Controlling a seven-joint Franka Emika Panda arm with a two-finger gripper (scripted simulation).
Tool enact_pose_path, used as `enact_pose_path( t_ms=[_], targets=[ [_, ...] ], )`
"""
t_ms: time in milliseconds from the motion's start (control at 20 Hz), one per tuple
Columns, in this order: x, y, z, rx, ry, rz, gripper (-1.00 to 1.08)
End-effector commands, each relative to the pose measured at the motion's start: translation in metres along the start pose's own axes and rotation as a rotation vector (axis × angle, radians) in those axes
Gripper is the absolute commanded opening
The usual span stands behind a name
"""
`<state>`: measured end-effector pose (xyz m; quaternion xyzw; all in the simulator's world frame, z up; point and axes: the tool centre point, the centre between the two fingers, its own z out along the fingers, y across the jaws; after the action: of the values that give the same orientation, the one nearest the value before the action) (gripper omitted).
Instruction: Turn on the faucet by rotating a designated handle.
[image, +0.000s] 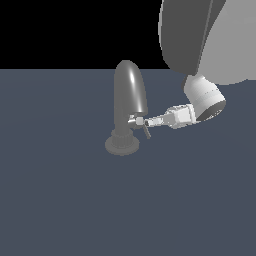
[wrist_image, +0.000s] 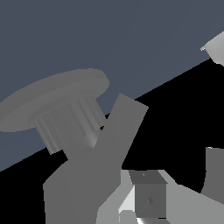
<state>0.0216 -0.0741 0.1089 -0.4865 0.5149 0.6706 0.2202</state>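
Note:
The dark grey faucet (image: 128, 95) stands upright on its ribbed round base (image: 121, 145) in the middle of the exterior view. Its small handle is the dark grey prong slanting down toward the exterior view's right. My gripper (image: 151, 121) reaches in from the right, its tips right at the handle's end. In the wrist view the ribbed base (wrist_image: 65, 120) and faucet body (wrist_image: 100, 157) loom close, my fingertips sit together low, right of centre, and a grey part of the faucet stands far out at the edge; the gripper looks shut.
The faucet stands on a flat dark blue-grey floor (image: 65, 200). The arm's large grey links (image: 200, 40) hang over the far right side, above the white wrist (image: 205, 97).

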Motion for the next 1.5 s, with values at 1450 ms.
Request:
enact_pose_path(
  t_ms=[1450],
  targets=[
    [0.055, -0.044, 0.004, 0.021, -0.015, 0.056, -1.00]
  ],
)
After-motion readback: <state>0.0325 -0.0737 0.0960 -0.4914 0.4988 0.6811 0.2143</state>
